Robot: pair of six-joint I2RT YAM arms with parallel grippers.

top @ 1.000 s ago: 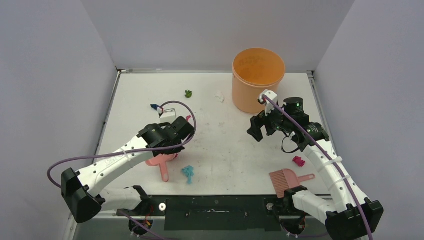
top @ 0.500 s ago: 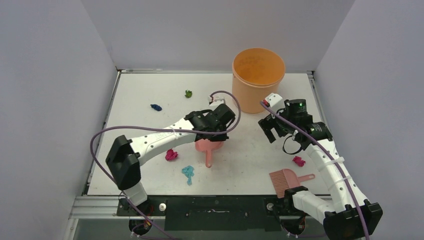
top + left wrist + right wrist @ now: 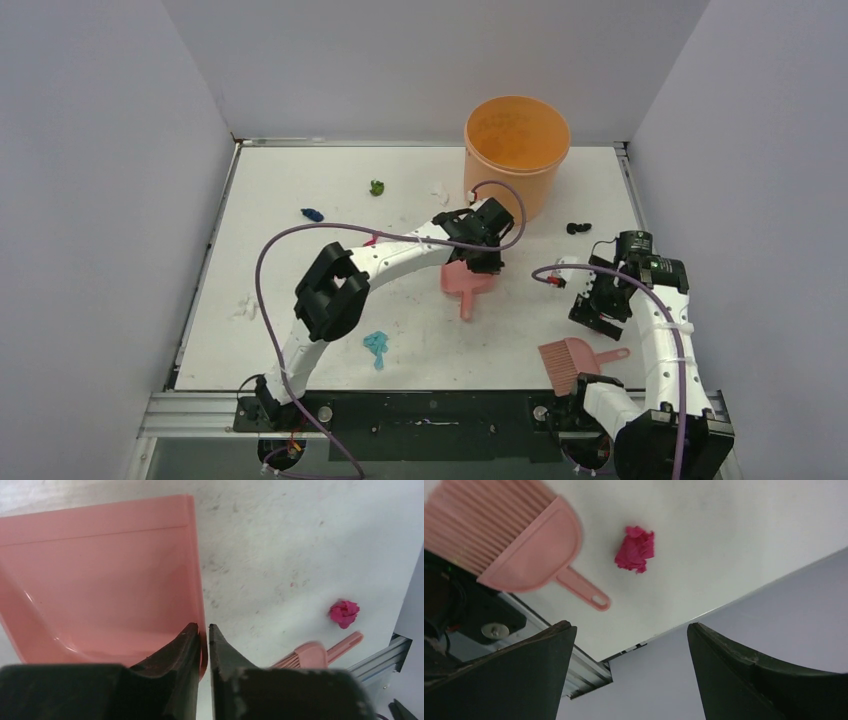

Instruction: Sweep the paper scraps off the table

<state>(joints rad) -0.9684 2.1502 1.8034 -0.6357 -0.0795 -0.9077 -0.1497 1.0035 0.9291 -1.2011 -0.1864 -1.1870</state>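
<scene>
Firmly, left jaws pinch the dustpan (image 3: 463, 281) near the bucket (image 3: 536, 190).

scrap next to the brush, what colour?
Magenta. The scrap shows best in the right wrist view.

A back wall (image 3: 420, 60), left wall (image 3: 100, 170) and right wall (image 3: 760, 130), all plain pale grey, enclose the white table (image 3: 290, 180). Light is soft and even.

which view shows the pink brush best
The right wrist view: the pink brush is close, bristles and handle clear, one corner cropped. The top view shows it whole but small; the left wrist view catches only part of it.
</scene>
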